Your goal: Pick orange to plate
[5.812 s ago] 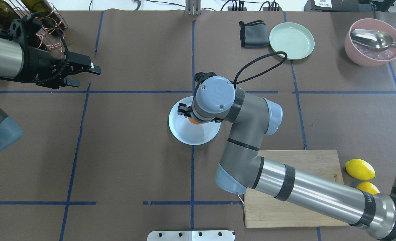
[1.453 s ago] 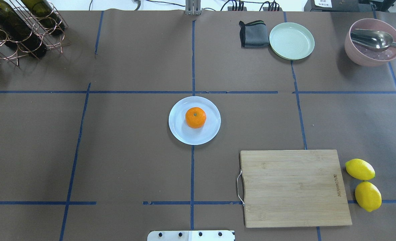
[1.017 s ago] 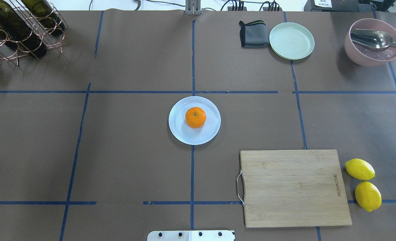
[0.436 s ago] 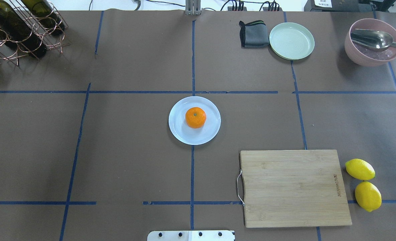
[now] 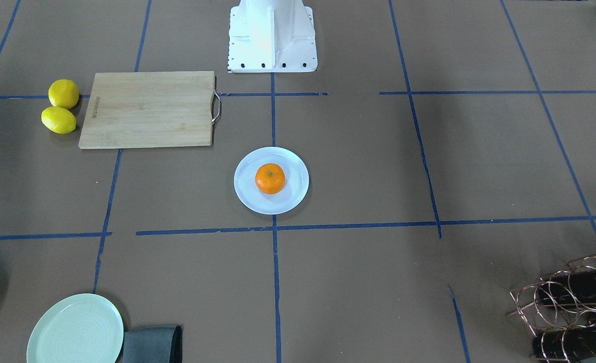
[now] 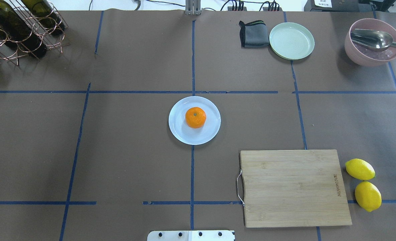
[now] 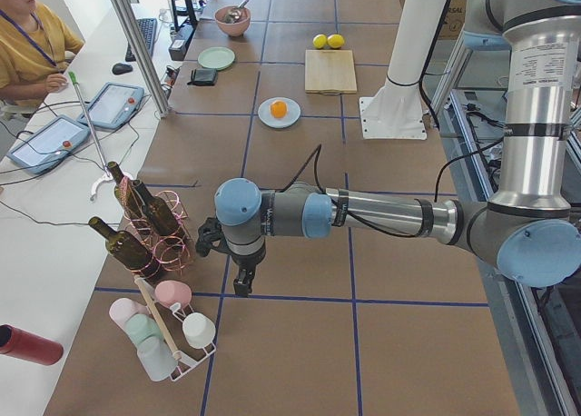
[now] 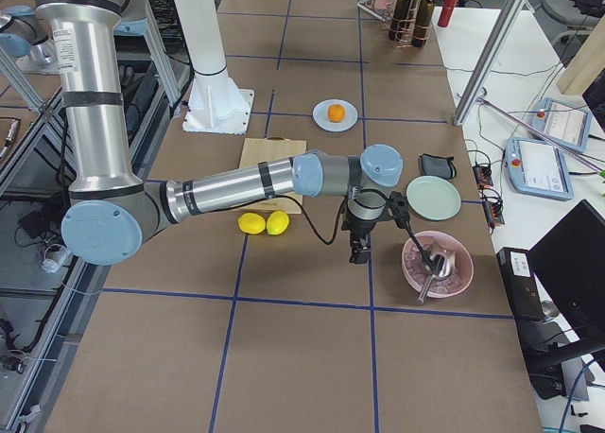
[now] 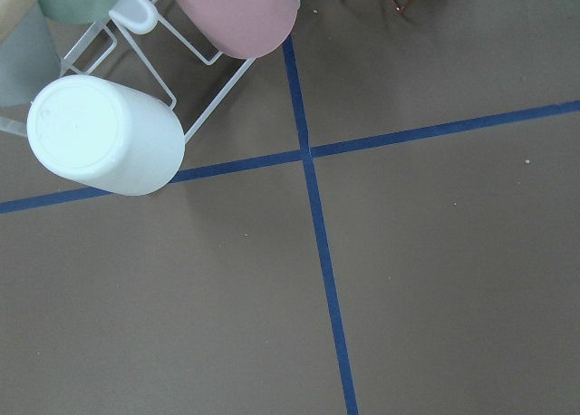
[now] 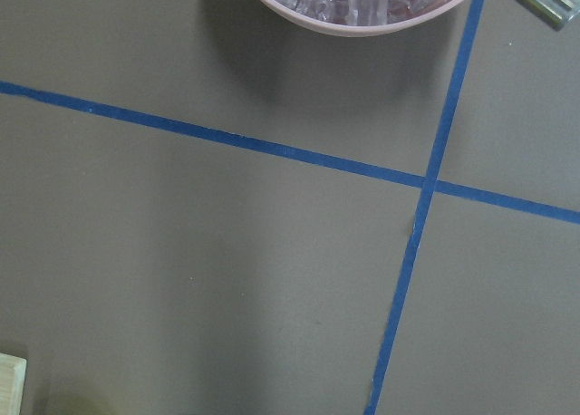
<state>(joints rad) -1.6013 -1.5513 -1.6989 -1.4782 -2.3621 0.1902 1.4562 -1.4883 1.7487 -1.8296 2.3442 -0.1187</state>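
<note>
Orange (image 6: 195, 117) seemingly mid-plate (image 6: 184, 134), rim bare all round.

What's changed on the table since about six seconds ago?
The right arm has pulled away from the plate toward the table's right end, leaving the orange free on it. The left arm has withdrawn too. Plate, cutting board, lemons and green plate stayed put.
</note>
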